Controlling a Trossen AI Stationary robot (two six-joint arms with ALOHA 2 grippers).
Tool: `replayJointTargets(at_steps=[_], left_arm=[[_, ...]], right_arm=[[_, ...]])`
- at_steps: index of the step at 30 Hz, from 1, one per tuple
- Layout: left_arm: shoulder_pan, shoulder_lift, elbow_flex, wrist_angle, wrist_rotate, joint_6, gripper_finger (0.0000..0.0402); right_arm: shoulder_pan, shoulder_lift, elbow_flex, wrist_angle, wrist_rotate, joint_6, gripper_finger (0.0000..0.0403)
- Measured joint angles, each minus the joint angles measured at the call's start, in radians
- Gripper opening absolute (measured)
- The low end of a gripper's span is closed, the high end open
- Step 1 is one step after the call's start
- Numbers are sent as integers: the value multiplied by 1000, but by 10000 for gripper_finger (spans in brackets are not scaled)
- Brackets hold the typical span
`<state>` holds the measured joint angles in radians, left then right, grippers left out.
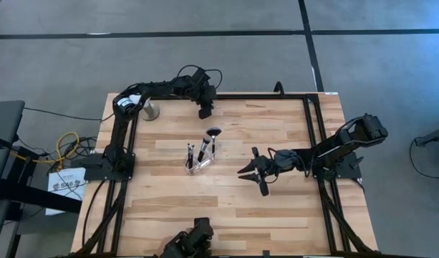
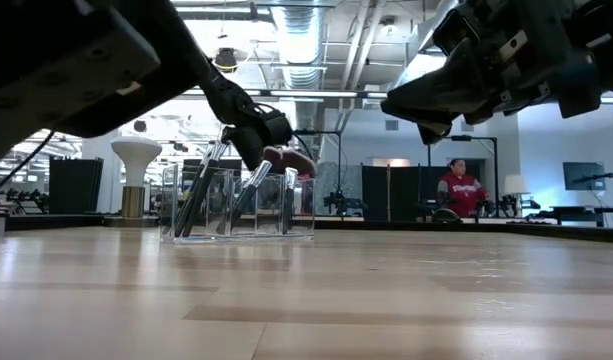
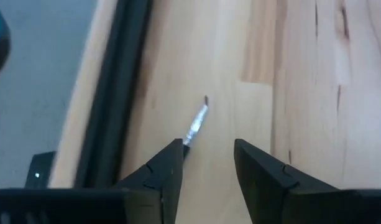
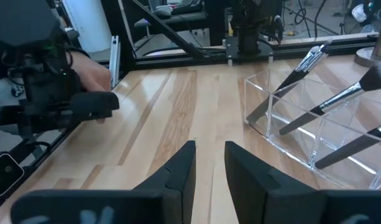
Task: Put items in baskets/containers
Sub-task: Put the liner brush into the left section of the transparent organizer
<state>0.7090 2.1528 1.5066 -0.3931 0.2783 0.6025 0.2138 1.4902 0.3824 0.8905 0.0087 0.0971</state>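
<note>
Now my left gripper (image 3: 209, 165) hovers open over a thin brush (image 3: 196, 123) lying just ahead of one finger; light, stiff, slippery, so I pinch mid-handle, cup (image 1: 200, 165) well behind

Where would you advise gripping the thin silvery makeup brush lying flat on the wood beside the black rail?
Take the thin silvery makeup brush at mid-handle, from straight above, with the left tool straddling its width: it lies flat and is too thin for a sideways approach.
</note>
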Motion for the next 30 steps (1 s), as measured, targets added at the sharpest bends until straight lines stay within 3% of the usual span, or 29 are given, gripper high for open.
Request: replayJointTargets(at_steps=[18, 30], left_arm=[[31, 29, 0, 35, 59, -9, 140], [48, 42, 3, 16, -3, -67, 140]], right_arm=[[0, 0, 0, 32, -1, 0, 75], [3, 0, 29, 38, -5, 1, 75]])
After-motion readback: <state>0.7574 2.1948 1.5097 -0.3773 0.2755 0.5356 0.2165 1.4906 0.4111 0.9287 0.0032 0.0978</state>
